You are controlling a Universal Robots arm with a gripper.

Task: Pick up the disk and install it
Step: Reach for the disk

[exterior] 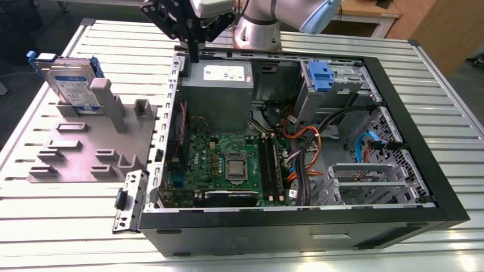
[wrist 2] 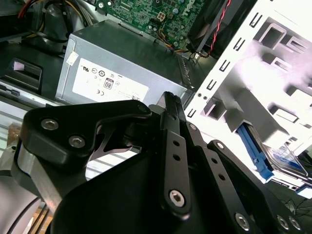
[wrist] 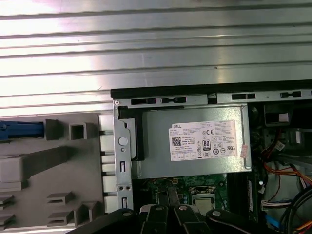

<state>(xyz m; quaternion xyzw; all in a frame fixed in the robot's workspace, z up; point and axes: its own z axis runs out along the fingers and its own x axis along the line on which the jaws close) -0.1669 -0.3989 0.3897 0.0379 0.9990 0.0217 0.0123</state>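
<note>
light: bright, overhead | glare: ribbed table (wrist: 156, 48), tray (wrist 2: 285, 73) | shadow: inside case (exterior: 287, 224)

Silver arm (exterior: 255, 31) with pale blue cap (exterior: 318, 17), black gripper (exterior: 194, 52) with silver screws (wrist 2: 176, 196).

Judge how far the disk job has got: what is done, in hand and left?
Done: nothing visible; the flat silver hard drive with the blue frame stands upright in the grey slotted plastic tray. In hand: nothing; the black hand hangs shut above the edge of the open black computer case, apart from the drive. Left: picking up and installing.
</note>
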